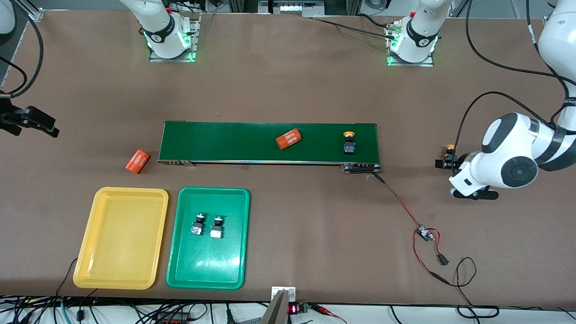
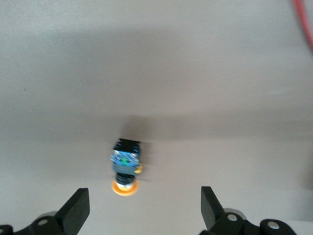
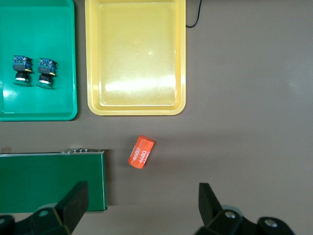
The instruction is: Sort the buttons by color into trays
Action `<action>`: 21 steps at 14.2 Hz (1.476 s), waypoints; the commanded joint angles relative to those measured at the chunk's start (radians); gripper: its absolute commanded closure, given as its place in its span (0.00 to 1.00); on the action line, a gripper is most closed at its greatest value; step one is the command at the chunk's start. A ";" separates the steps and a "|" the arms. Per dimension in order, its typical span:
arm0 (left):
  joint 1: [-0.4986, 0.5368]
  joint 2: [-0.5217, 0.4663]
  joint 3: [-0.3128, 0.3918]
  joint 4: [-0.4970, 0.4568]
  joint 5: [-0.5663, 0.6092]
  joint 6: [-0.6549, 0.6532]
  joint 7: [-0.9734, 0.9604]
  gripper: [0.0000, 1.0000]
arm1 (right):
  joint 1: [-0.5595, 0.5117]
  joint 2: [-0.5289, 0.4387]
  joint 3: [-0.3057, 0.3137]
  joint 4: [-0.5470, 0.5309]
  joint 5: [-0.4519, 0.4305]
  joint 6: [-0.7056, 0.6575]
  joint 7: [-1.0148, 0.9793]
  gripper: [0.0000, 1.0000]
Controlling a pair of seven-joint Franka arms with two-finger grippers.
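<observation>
**Yellow button under the left gripper, second one waiting on the belt**

The left gripper is being held low over the bare table at the left arm's end, past the end of the green belt. Its fingers are being kept wide apart, with nothing between them. A yellow-capped button is lying on its side on the table under it. In the left wrist view the button is sitting at about eleven o'clock from the midpoint of the fingers, its long axis running from twelve to six, the cap toward the gripper. This arm is clearly the nearer one, so a grasp is judged to need a small shift first.

The second yellow-capped button is lying on the belt. Two green-capped buttons are resting in the green tray, and the yellow tray is holding nothing.

The right gripper, also spread wide, is waiting above an orange cylinder beside the belt.

In the front view the left gripper is largely hidden by its own wrist, and its button is barely made out.
</observation>
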 commanded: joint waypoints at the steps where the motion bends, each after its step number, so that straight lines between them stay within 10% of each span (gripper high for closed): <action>1: -0.017 0.012 0.076 -0.016 0.003 0.065 0.092 0.00 | 0.004 -0.002 0.011 0.017 -0.014 -0.046 -0.003 0.00; 11: 0.029 0.032 0.161 -0.168 0.020 0.232 0.131 0.14 | -0.007 0.022 0.007 0.017 -0.014 -0.043 0.002 0.00; 15: 0.049 0.023 0.163 -0.168 0.018 0.222 0.268 0.71 | -0.004 0.025 0.007 0.017 -0.013 -0.034 0.002 0.00; 21: 0.050 -0.010 0.017 -0.073 -0.002 -0.005 0.275 0.77 | -0.001 0.025 0.007 0.017 -0.016 -0.032 0.002 0.00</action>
